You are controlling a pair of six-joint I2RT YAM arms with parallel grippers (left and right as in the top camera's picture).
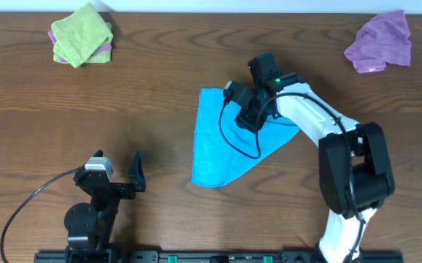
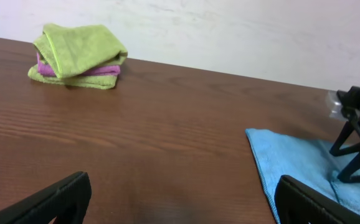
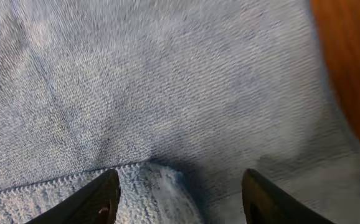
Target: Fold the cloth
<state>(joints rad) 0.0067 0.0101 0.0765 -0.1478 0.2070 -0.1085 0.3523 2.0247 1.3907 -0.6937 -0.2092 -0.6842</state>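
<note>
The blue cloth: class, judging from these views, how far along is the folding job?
Done: the cloth looks doubled over into a rough triangle, one hemmed edge on top. In hand: the right gripper sits over that fold, jaws apart, gripping nothing. The left gripper is open, aside. Left: probably a further fold and squaring up.

Overhead: light even and diffuse, fairly bright; table [image 1: 160, 88] carries a mild sheen; shadows short and soft, tight under the right arm [image 1: 306, 109] and along the cloth [image 1: 215, 153] edge; focus sharp across the frame.

Left wrist view: wall [image 2: 242, 31] pale, close to washed out; green stack [image 2: 77, 53] crisp; left fingers [image 2: 61, 198] dark and soft at the bottom edge.

Right wrist view: very close; cloth looks greyed; weave clear mid-frame, smeared toward the top; right fingers [image 3: 99, 199] are blurred dark shapes; faint shadow beside them; table strip at right orange, out of focus.
</note>
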